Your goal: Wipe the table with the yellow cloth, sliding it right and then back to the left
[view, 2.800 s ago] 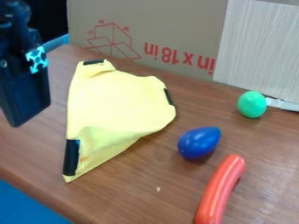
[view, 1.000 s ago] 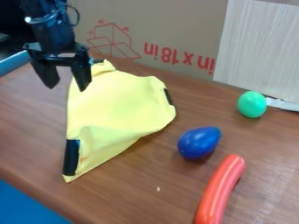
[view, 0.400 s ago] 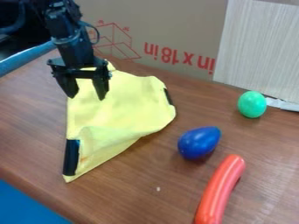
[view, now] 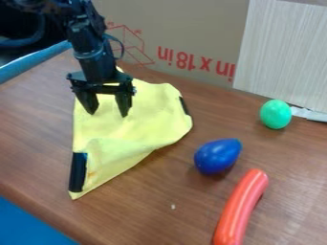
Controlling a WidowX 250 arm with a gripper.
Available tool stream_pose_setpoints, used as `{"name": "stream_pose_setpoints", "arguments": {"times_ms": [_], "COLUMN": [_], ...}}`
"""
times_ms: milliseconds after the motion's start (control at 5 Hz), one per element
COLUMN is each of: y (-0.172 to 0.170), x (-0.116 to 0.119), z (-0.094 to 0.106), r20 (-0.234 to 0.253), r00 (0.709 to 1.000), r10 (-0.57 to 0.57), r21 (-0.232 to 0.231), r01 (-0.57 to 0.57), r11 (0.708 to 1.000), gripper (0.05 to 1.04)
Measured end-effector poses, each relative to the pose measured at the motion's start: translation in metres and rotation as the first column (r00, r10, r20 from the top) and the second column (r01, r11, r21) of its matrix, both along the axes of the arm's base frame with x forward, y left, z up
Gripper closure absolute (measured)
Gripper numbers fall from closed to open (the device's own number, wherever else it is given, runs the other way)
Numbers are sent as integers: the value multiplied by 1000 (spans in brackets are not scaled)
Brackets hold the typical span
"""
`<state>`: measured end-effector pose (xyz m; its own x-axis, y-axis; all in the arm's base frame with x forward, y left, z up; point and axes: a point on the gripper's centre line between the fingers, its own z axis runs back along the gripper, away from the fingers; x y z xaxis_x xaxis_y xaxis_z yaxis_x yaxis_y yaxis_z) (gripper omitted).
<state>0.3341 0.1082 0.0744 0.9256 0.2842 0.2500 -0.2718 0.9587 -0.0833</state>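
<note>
The black gripper (view: 108,114) hangs over the upper left part of a yellow cloth (view: 137,122), open, its fingers apart with nothing between them. Whether the fingertips touch the fabric I cannot tell. The cloth lies rumpled on the brown table, with black strips at its lower left and right edges. To its right sit a blue egg-shaped object (view: 218,156) and, farther back, a green ball-like object (view: 276,114). An orange-red sausage-shaped object (view: 241,208) lies at the lower right.
A cardboard box wall (view: 185,33) and a pale ribbed panel (view: 284,52) stand behind the wooden table (view: 140,210). The table's edge runs down the lower left, with a blue surface (view: 28,225) beyond it.
The gripper has swung in from the left edge and moved right and downward over the cloth, most recently with its fingers apart. Cloth and other objects lie where they were.
</note>
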Motion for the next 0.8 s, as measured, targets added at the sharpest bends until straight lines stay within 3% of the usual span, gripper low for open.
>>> {"name": "stream_pose_setpoints", "arguments": {"times_ms": [600, 800], "y": [-24, -31], "x": [29, 41], "z": [-14, -14], "r20": [7, 10], "r00": [1000, 999], "r10": [14, 36], "r21": [51, 43], "r01": [-14, -36], "r11": [999, 998], "gripper": [83, 83]}}
